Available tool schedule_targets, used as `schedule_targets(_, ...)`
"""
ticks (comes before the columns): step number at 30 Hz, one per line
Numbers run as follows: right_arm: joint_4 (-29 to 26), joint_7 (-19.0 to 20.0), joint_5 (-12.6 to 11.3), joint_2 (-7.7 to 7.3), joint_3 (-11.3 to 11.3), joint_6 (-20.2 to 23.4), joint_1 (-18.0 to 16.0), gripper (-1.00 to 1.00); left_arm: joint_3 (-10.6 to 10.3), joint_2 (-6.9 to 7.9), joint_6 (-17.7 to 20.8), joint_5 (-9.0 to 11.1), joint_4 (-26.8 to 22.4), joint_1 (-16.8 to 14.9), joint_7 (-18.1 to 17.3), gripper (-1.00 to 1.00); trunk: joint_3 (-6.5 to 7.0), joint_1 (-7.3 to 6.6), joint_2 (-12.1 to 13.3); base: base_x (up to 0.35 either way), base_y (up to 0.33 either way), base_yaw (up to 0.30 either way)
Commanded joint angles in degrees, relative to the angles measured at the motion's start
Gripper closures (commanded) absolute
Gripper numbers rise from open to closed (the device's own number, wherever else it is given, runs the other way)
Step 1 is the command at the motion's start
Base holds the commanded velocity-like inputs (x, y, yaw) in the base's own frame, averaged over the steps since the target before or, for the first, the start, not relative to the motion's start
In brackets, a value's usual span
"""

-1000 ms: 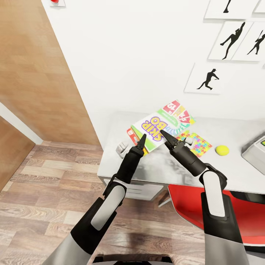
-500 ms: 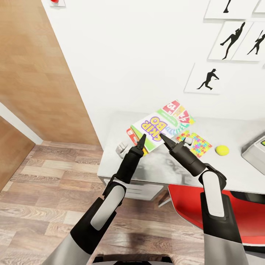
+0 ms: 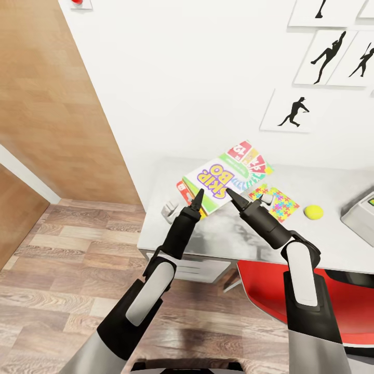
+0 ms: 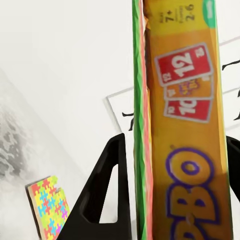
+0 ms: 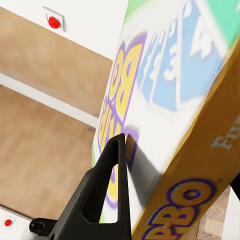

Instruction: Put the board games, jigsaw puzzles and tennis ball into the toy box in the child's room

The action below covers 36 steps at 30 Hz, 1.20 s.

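1. The red chair (image 3: pixel 332 296) is sitting nearest, at 5 o'clock, tucked under the table (image 3: pixel 234 244).
2. The left gripper (image 3: pixel 196 200) and right gripper (image 3: pixel 232 197) are both clamping the Skip-Bo box (image 3: pixel 224 179), each on a near edge; the wrist views are showing its edge running between the fingers.
3. The box is being held tilted above the table, its long axis running from 8 to 2 o'clock, just beyond both grippers.
4. The toy box (image 3: pixel 359 218) is lying at 3 o'clock, well apart, so the carry looks to be heading rightward; the right arm is nearer to it.
5. The puzzle (image 3: pixel 278 201) and ball (image 3: pixel 313 211) are resting between, on the table.
6. Against the earlier frame, the box and left gripper are sitting slightly further left and higher.
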Motion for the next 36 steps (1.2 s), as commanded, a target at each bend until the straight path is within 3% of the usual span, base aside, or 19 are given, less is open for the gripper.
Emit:
schedule_targets(1, -0.01, 0.18, -0.28, 0.06, -0.19, 0.38, -0.09, 1.0, -0.07, 0.04, -0.19, 0.67, 0.02, -0.04, -0.28, 1.0, -0.07, 0.03, -0.09, 0.0, 0.0, 0.0)
schedule_targets(24, -0.01, 0.21, -0.34, 0.05, -0.14, 0.37, -0.13, 1.0, -0.08, 0.04, -0.02, 0.76, -0.01, -0.06, -0.28, 1.0, -0.07, 0.03, -0.09, 0.0, 0.0, 0.0)
schedule_targets(25, -0.01, 0.21, -0.35, 0.05, -0.14, 0.36, -0.13, 1.0, -0.09, 0.03, -0.01, 0.76, -0.01, -0.04, -0.28, -1.0, -0.07, 0.03, -0.09, 0.0, 0.0, 0.0)
schedule_targets(31, -0.01, 0.23, -0.38, 0.0, -0.15, 0.4, -0.13, 1.0, -0.17, -0.01, 0.31, 0.85, -0.04, -0.15, 0.77, -1.0, -0.07, 0.03, -0.09, 0.0, 0.0, 0.0)
schedule_targets(36, -0.01, 0.2, -0.32, -0.16, -0.18, 0.42, -0.2, 1.0, -0.4, 0.03, 0.61, 2.42, -2.09, -0.18, 4.83, -1.0, -0.07, 0.03, -0.09, 0.0, 0.0, 0.0)
